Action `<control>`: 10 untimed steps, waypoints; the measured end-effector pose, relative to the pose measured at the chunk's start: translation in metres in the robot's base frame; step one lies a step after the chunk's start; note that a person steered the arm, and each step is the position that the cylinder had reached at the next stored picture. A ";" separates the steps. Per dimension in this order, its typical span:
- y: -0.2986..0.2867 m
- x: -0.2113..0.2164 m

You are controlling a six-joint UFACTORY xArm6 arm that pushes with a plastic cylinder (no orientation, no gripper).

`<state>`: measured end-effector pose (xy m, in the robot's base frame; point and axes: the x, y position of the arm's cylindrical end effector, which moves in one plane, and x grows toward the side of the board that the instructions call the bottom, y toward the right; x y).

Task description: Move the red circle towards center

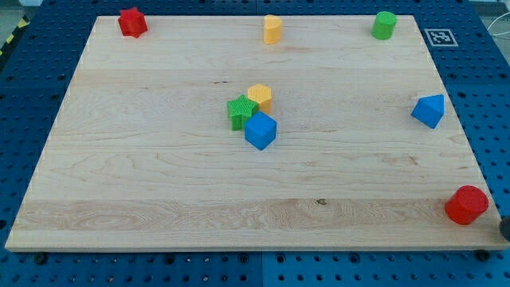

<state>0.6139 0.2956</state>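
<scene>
Sitting at the lower right corner of the wooden board (159, 175), the red circle (467, 205) rests just inside the board's right edge and close to its bottom edge, well apart from the cluster near the board's middle. That cluster is three blocks packed together: a blue cube (260, 131) on the side nearest the view's bottom, a green star (240, 112) touching it toward the view's left, and a yellow hexagonal block (260, 97) just above both. Taking the blue cube as the landmark, the red circle lies far to its right and lower in the view; a blue block of roughly triangular form (429, 111) stands well to its right at slightly greater height in the view, near the board's right edge. Far above the cube, along the board's top edge, stands a yellow block with a rounded top (273, 29); up and to the right of the cube, at the top right corner, is a green cylinder (384, 25); up and to the left, at the top left corner, is a red star-like block (132, 22). A dark shape (504, 226) shows at the view's right edge just right of and below the red circle, cut off by the frame; I cannot tell whether it is my tip, so the tip's position and state cannot be told.
</scene>
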 end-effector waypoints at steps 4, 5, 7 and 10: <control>-0.092 -0.045; -0.118 -0.064; -0.139 -0.107; -0.093 -0.112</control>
<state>0.5020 0.2028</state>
